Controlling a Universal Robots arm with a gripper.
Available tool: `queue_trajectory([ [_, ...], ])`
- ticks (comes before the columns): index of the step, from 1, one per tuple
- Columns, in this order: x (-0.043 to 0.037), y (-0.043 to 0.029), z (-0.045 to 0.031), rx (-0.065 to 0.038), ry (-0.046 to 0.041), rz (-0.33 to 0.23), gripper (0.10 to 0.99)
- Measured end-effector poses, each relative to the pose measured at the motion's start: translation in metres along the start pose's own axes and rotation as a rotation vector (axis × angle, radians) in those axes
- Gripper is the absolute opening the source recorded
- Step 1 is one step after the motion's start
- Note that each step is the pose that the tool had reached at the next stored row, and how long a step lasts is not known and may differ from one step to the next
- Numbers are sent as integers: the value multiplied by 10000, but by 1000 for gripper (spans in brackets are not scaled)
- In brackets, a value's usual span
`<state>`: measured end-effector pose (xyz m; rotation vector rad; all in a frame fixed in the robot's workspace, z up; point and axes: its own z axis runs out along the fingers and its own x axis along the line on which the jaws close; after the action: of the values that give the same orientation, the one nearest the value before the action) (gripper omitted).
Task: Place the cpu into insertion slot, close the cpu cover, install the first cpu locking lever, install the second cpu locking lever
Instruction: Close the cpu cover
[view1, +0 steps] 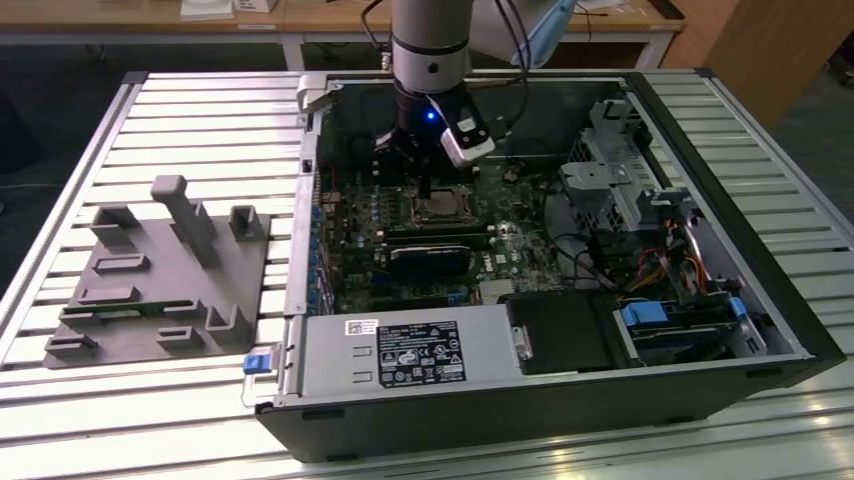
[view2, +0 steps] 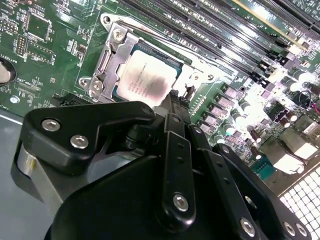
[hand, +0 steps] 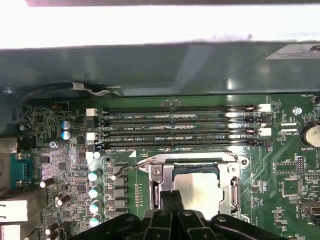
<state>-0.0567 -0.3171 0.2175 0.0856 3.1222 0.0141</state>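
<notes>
The cpu (view2: 147, 80) was seen seated in the insertion slot (hand: 195, 170), framed by the cpu cover (view2: 106, 62); the gripper (hand: 172, 199), fingers (hand: 165, 201) drawn narrowly together, was held at the cover's edge.

A slatted metal table (view1: 200, 120) stands before what seem wooden desks (view1: 334, 18).
</notes>
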Motion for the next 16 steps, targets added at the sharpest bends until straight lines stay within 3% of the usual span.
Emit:
queue_trajectory([
  [4,-69,4,0,2,3,1,106],
  [10,-254,14,4,2,14,0,106],
  [16,-265,15,-36,2,15,1,106],
])
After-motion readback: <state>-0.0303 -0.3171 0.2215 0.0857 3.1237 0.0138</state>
